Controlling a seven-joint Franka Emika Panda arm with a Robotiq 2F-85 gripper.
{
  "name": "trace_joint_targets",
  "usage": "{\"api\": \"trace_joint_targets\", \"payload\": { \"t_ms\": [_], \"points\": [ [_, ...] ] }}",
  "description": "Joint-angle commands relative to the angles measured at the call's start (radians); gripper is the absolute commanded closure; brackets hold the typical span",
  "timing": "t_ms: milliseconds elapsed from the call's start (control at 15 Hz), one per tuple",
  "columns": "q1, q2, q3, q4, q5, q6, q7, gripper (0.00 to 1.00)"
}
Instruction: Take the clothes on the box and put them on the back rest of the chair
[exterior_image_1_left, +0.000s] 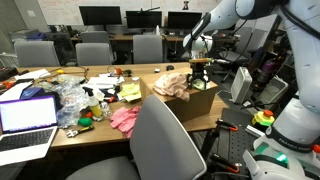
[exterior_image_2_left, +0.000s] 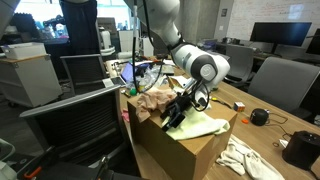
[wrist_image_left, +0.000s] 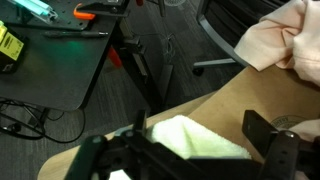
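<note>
A closed cardboard box (exterior_image_1_left: 203, 101) stands on the wooden table and also shows in an exterior view (exterior_image_2_left: 185, 150). On it lie a peach cloth (exterior_image_1_left: 172, 82) (exterior_image_2_left: 150, 100) (wrist_image_left: 285, 45) and a pale yellow-green cloth (exterior_image_2_left: 207, 127) (wrist_image_left: 190, 138). My gripper (exterior_image_1_left: 198, 72) (exterior_image_2_left: 178, 112) (wrist_image_left: 200, 142) is open and low over the box, its fingers on either side of the pale yellow-green cloth. A grey chair (exterior_image_1_left: 165, 140) stands at the table in front of the box.
The table holds a laptop (exterior_image_1_left: 25, 115), a pink cloth (exterior_image_1_left: 123, 118), clutter (exterior_image_1_left: 75, 100) and a white cloth (exterior_image_2_left: 245, 160). More chairs and monitors stand behind. The robot's stand (exterior_image_1_left: 290, 120) is at the table's end.
</note>
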Motion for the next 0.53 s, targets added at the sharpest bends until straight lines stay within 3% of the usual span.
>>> {"api": "trace_joint_targets", "payload": {
  "t_ms": [0,467],
  "points": [
    [-0.003,0.005,0.001,0.033,0.018,-0.024,-0.006,0.32],
    [0.006,-0.012,0.006,0.034,0.02,-0.014,-0.009,0.87]
  ]
}}
